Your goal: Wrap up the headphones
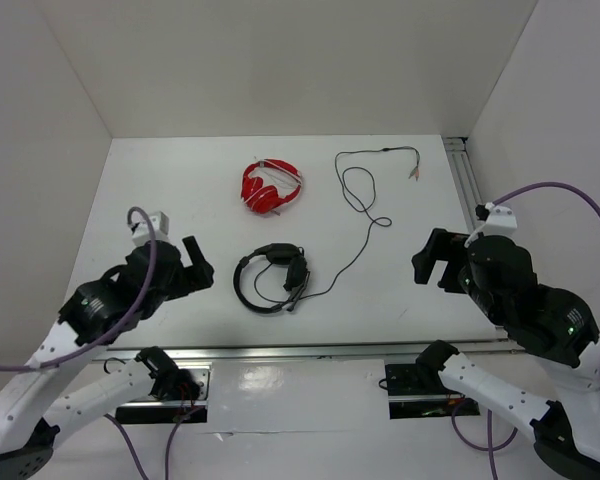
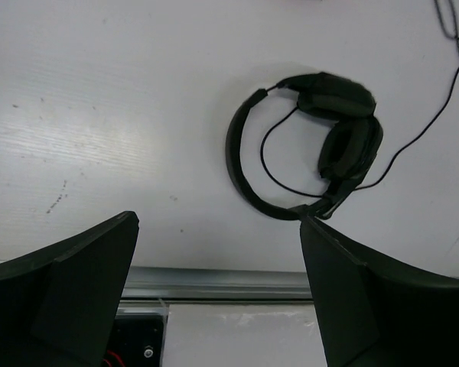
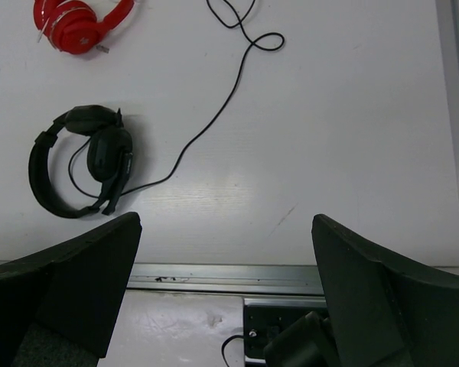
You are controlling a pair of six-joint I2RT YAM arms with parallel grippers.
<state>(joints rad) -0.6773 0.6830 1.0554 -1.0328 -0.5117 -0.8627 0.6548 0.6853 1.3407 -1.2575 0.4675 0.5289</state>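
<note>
Wrapping is not yet begun, I judge. The black headphones lie near the middle of the worktop, their cable trailing loose toward the far right. The left hand and right hand hover wide and empty on either side.

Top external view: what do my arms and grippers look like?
The left arm and right arm match: white lower links, black upper bodies. The left gripper and right gripper are black with broad wedge-shaped fingers. A purple cable loops over each, past a white block at the wrist. A green light shows on the right arm. No readable markings.
</note>
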